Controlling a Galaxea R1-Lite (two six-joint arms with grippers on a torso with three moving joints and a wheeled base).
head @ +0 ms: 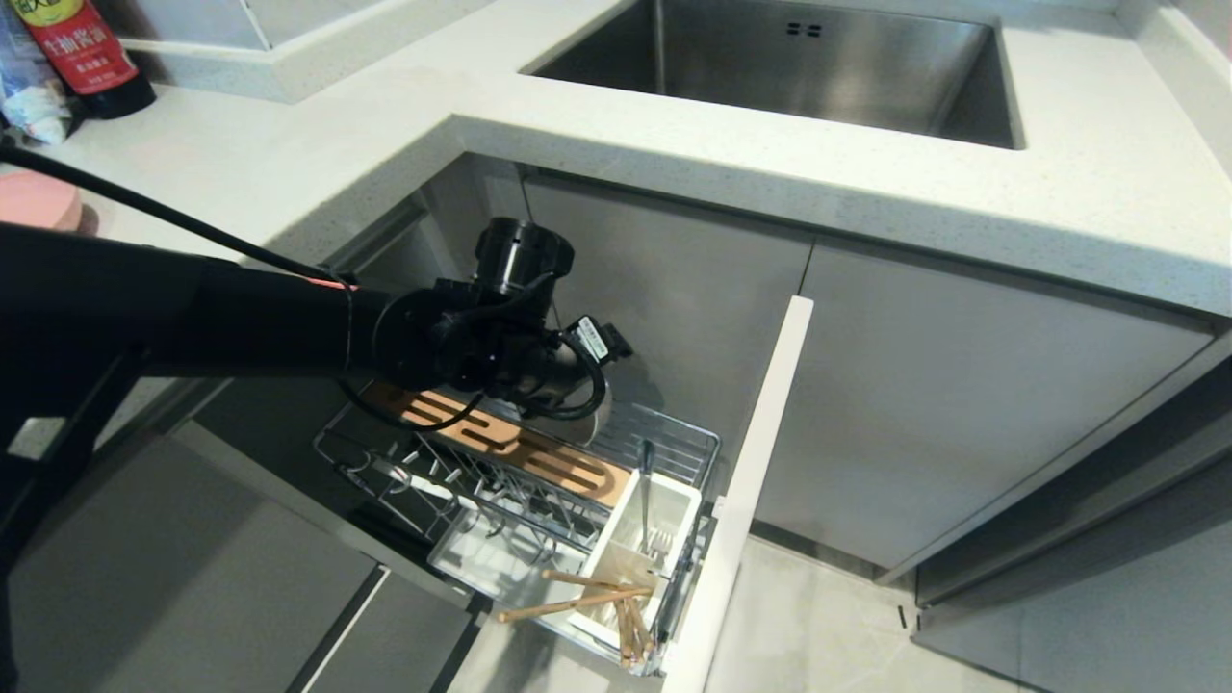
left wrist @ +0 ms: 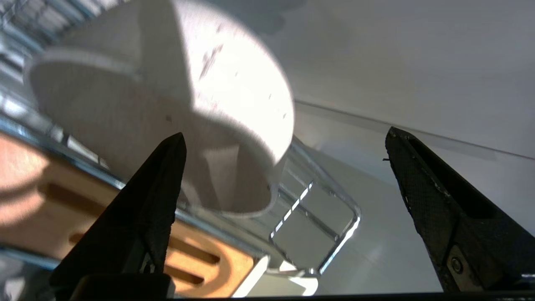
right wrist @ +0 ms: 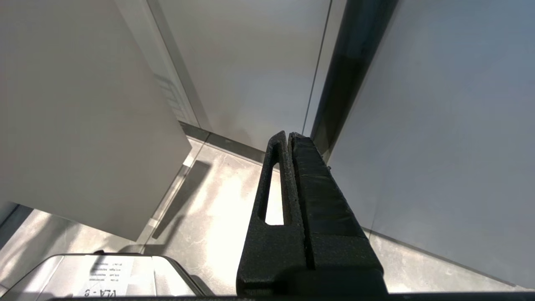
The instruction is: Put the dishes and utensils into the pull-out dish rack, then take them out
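Over on the far left the pink plate (head: pixel 37 200) is sitting up on the counter (head: pixel 289 144), so that one is looking like it's waiting its turn. Moving right, the left gripper (left wrist: pixel 284 167) is hanging over the back of the dish rack (head: pixel 404 500), fingers (left wrist: pixel 154 196) spread wide with nothing between them, and the speckled bowl (left wrist: pixel 167 104) is lying just in front of one fingertip, tipped on its side against the rack wires behind the wooden strip (head: pixel 520 448). From the head view the arm is hiding part of the bowl, so I can't tell how firmly it's seated. My guess is the bowl is about to be grasped, and the trick here is going straight in without swinging sideways, because that near finger is sitting close enough to nudge the rim and roll the bowl off the wires. Further right the fork (head: pixel 647 500) is standing in the white caddy (head: pixel 640 544), and the chopsticks (head: pixel 577 602) are lying crooked across the caddy's front edge, poking out toward the floor, so I'd be keeping the arm well clear of those too. The right gripper (right wrist: pixel 289 142) is parked way off to the side near the floor, fingers pressed together and holding nothing.
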